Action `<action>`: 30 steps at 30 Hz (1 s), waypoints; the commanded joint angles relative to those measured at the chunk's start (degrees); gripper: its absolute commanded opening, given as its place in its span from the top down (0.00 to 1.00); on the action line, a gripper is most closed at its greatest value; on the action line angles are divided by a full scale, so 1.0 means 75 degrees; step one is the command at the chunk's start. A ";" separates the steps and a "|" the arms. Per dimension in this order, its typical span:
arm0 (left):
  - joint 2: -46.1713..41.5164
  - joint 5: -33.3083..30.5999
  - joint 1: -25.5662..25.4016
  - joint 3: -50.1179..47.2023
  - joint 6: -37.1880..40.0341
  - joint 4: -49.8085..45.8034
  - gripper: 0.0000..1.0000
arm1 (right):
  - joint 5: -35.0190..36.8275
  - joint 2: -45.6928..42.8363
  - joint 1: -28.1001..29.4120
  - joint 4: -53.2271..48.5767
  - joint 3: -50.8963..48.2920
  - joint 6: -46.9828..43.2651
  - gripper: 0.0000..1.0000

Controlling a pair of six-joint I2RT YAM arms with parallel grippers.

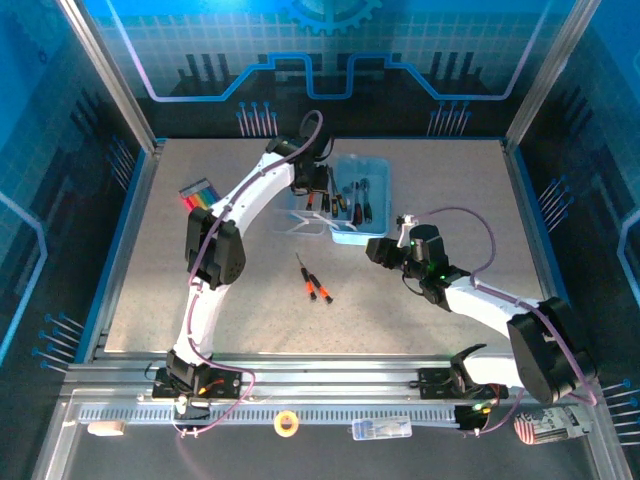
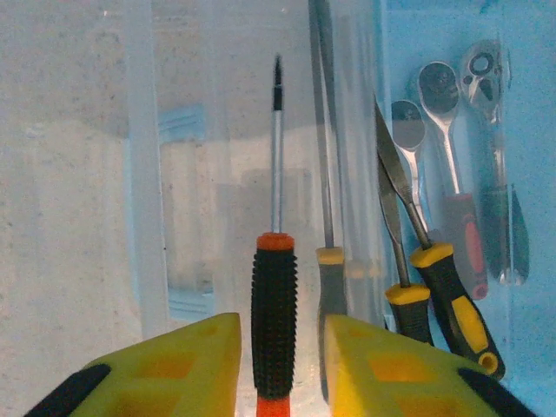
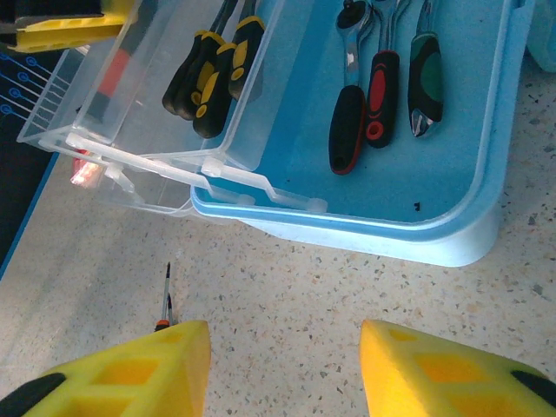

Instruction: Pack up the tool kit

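My left gripper (image 2: 282, 339) hangs over the clear tray (image 3: 156, 165) on the left side of the blue tool case (image 3: 417, 234). Its jaws are parted, with a gap on either side of the orange-and-black screwdriver (image 2: 274, 321), whose shaft points away along the tray. I judge this to be the release step. To do it well, I spread the jaws fully before lifting, then rise straight up so neither pad drags the handle. I also stay off the yellow-handled drivers (image 2: 443, 295) just to the right. My right gripper (image 3: 282, 365) is open and empty above the table (image 1: 200, 290), just near of the case. Two small screwdrivers (image 1: 315, 282) wait on the table nearer the arm bases, not yet packed.
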 commanded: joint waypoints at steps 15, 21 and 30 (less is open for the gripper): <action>-0.3830 0.0142 -0.0245 -0.3130 -0.0452 0.1137 0.44 | -0.0008 0.0013 0.0067 0.0068 0.0146 -0.0050 0.51; -0.5229 -0.0186 -0.0634 -0.6197 -0.1366 0.1961 0.44 | -0.0105 -0.0025 0.0439 0.0370 0.0161 -0.0354 0.49; -0.5642 0.0084 -0.1304 -0.8349 -0.2517 0.2471 0.46 | 0.0526 0.0350 0.1386 0.0403 0.0400 -0.1034 0.48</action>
